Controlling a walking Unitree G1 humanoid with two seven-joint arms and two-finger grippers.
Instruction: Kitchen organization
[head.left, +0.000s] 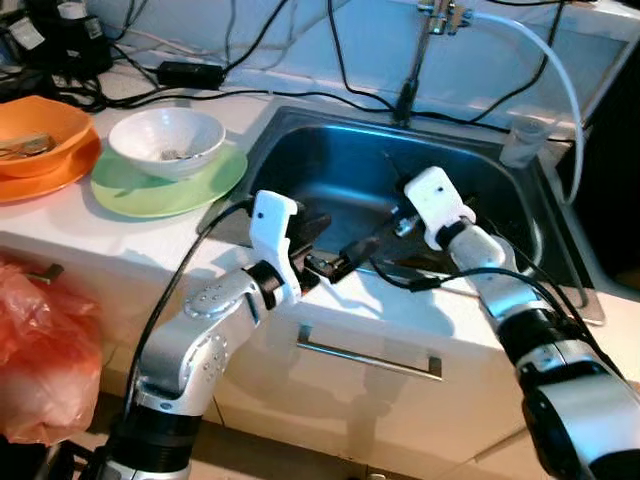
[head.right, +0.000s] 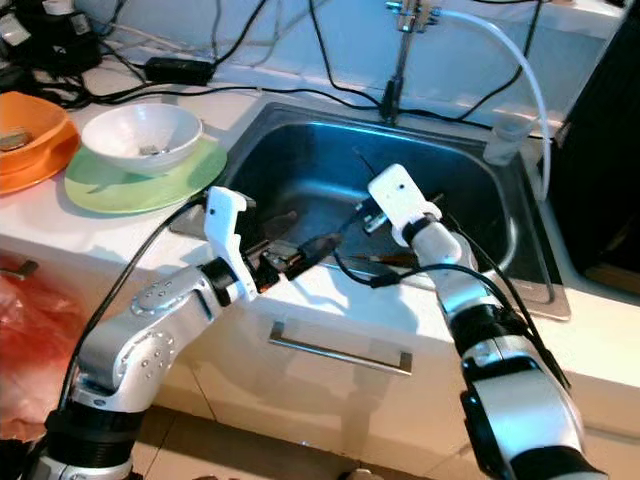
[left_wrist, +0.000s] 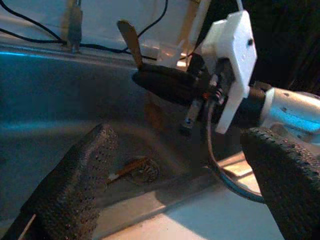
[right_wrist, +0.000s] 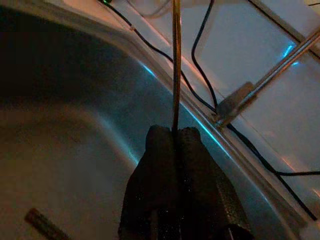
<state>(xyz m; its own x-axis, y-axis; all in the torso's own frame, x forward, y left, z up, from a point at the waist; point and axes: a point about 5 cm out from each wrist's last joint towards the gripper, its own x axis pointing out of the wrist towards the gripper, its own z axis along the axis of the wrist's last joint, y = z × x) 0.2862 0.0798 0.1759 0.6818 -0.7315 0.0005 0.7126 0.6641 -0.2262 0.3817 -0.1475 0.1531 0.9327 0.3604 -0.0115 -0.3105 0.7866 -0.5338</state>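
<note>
A steel sink (head.left: 300, 150) is set into the white counter. My right gripper (head.left: 392, 222) hangs over the basin near its front edge, shut on a thin metal utensil (right_wrist: 176, 60). The utensil sticks up past the black fingers (left_wrist: 165, 82), and its flat end (left_wrist: 129, 37) shows in the left wrist view. My left gripper (head.left: 325, 250) is over the sink's front rim, just left of the right one. It is open, with its two pads (left_wrist: 75, 180) wide apart and nothing between them. Another utensil (left_wrist: 127, 169) lies by the drain on the sink floor.
On the counter to the left, a white bowl (head.left: 167, 140) sits on a green plate (head.left: 140, 190), beside an orange bowl (head.left: 40, 130). A faucet (head.left: 440, 15) with a hose and a clear cup (head.left: 522, 140) stand behind the sink. Cables cross the back counter. A red bag (head.left: 40, 350) hangs lower left.
</note>
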